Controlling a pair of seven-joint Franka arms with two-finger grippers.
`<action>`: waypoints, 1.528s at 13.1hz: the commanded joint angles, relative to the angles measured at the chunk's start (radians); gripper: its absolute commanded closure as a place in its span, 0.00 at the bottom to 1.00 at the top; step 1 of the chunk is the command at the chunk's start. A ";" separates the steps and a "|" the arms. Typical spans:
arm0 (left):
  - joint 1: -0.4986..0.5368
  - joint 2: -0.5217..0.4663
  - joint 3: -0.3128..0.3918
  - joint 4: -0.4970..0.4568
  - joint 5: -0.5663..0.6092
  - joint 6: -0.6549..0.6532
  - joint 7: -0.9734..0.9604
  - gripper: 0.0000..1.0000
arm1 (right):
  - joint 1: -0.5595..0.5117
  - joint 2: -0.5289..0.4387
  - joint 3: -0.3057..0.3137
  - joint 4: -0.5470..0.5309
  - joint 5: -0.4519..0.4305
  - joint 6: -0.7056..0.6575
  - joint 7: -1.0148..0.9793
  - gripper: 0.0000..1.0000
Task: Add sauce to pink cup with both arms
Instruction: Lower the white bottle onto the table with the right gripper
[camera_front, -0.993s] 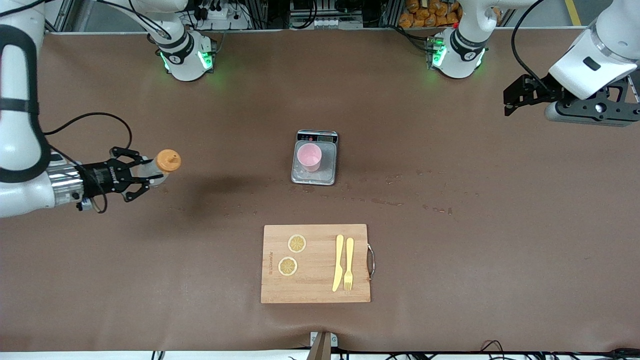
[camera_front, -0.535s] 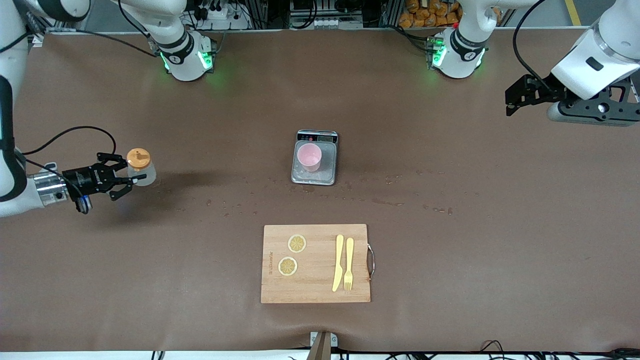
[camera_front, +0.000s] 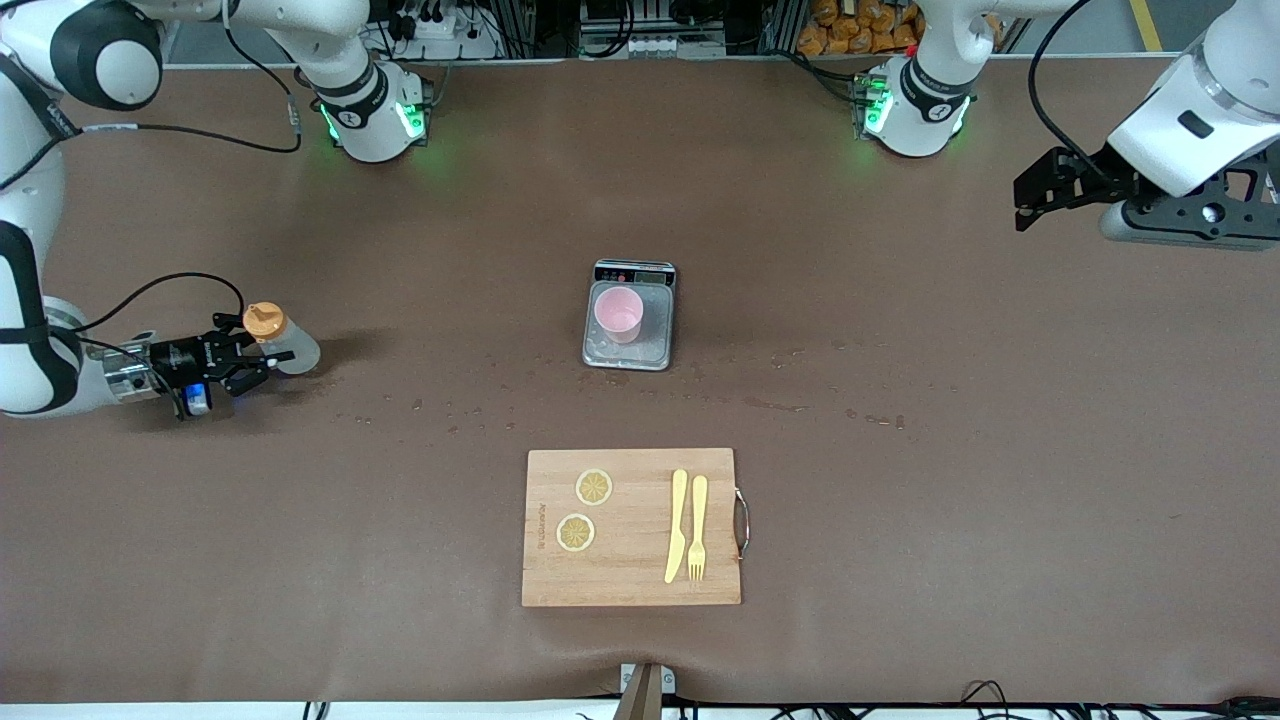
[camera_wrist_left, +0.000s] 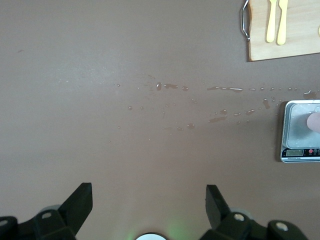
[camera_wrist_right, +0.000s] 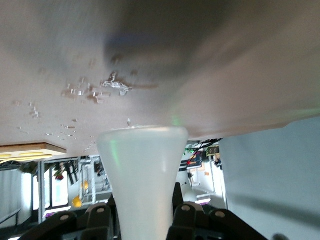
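Observation:
The sauce bottle (camera_front: 283, 344), translucent with an orange cap, is in my right gripper (camera_front: 252, 358) near the right arm's end of the table. The gripper is shut on its body and holds it low, base at the table surface. In the right wrist view the bottle (camera_wrist_right: 142, 170) fills the space between the fingers (camera_wrist_right: 186, 215). The pink cup (camera_front: 618, 313) stands on a small scale (camera_front: 630, 355) at the table's middle. Its edge shows in the left wrist view (camera_wrist_left: 315, 121). My left gripper (camera_front: 1040, 188) waits open and empty, high over the left arm's end (camera_wrist_left: 148, 200).
A wooden cutting board (camera_front: 632, 570) with two lemon slices (camera_front: 594, 487), a yellow knife (camera_front: 677, 525) and a fork (camera_front: 698, 527) lies nearer the front camera than the scale. Spilled droplets (camera_front: 770, 403) dot the table between the scale and board.
My right gripper has carried the bottle away from the cup toward the right arm's end of the table and lowered it to the surface. The left arm has barely moved.

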 joint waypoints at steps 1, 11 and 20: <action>0.006 -0.010 0.001 0.015 0.001 -0.016 0.001 0.00 | -0.029 0.036 0.021 0.018 0.039 -0.029 -0.014 0.68; 0.007 0.007 0.001 0.015 0.022 -0.008 -0.025 0.00 | -0.040 0.067 0.019 0.051 0.036 -0.023 -0.015 0.00; 0.004 0.018 0.001 0.015 0.030 -0.007 -0.027 0.00 | -0.068 0.037 0.022 0.343 -0.264 -0.117 -0.018 0.00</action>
